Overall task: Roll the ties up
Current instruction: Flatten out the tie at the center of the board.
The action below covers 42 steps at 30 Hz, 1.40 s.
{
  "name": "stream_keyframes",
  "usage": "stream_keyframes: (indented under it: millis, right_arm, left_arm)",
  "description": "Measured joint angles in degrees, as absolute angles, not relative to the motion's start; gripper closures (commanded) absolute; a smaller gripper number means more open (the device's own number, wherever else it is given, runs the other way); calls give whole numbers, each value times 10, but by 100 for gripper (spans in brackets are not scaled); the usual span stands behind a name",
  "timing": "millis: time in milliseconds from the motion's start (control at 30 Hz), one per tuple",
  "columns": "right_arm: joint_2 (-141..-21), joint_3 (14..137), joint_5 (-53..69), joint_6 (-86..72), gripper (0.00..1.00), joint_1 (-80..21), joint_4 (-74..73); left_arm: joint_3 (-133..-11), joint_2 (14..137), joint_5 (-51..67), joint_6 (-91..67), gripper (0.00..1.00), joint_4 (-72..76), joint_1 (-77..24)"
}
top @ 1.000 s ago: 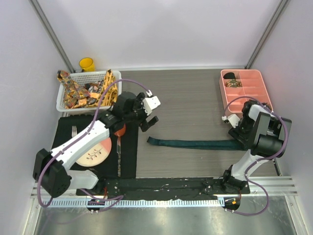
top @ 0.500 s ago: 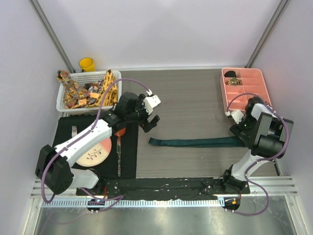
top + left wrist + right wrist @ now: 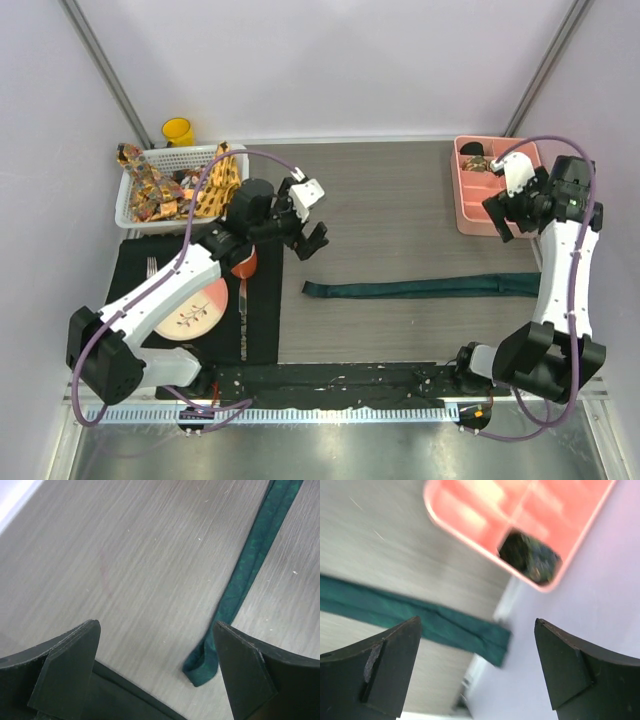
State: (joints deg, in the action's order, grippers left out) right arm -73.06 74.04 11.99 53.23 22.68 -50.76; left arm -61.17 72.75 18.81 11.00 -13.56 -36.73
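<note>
Pale lilac walls box in a grey wood-grain table [image 3: 400, 190], matte and finely streaked. Black rectangular placemat [image 3: 262, 325] lies near left and carries a round plate [image 3: 200, 318], partly hidden by the left arm. White plastic lattice basket [image 3: 135, 216] sits far left, heaped with patterned packets [image 3: 175, 190] in yellow-orange and brownish prints. A yellow cup [image 3: 178, 131] stands behind it. Smooth pink compartment tray [image 3: 462, 218] sits far right.

I see the teal tie [image 3: 420, 288] lying flat and unrolled, a long narrow strip running left to right across the table. Its left end, slightly folded over, is just right of the placemat, and its other end lies near the right wall.

Left gripper [image 3: 305, 240] hangs above the tie's left end, jaws spread wide, holding nothing. Right gripper [image 3: 503, 215] hovers over the tray's near part, jaws wide apart, empty.
</note>
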Motion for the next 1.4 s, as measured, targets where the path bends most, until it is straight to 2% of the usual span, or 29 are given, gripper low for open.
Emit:
stream_keyframes:
  millis: [133,233,400,433,667,833,1000,1133,1167,1267,1400]
  right_arm:
    - [-711,748,227,475,1,215,-517]
    - [-730,750,261,446,3,151,-536]
    - [-805,740,299,405,17,20,-572]
    - [-821,732,308,396,23,4,-577]
    - [-893,667,361,288,39,-30,-576]
    - [-918,640,357,230,38,-30,-555]
    - [-920,640,288,284,33,-25,-557]
    - [-891,628,225,375,33,-17,-551]
    - [-885,624,216,391,33,-17,-552]
    - [-880,620,204,423,34,-15,-555]
    - [-891,628,230,409,40,-15,-558]
  left_arm:
    - [-621,733,208,161,0,-139,-368]
    - [-621,743,219,205,0,-144,-369]
    - [-615,788,248,292,0,-175,-373]
    - [-611,794,251,303,0,-178,-374]
    - [-589,878,250,337,0,-179,-432]
    - [-595,950,223,319,1,-151,-489]
    - [-617,1015,191,284,2,-130,-522]
    - [-623,1030,169,270,13,-124,-524]
    - [-624,1033,165,270,22,-124,-524]
    - [-624,1037,158,272,37,-129,-524]
    - [-624,1037,150,274,41,-141,-524]
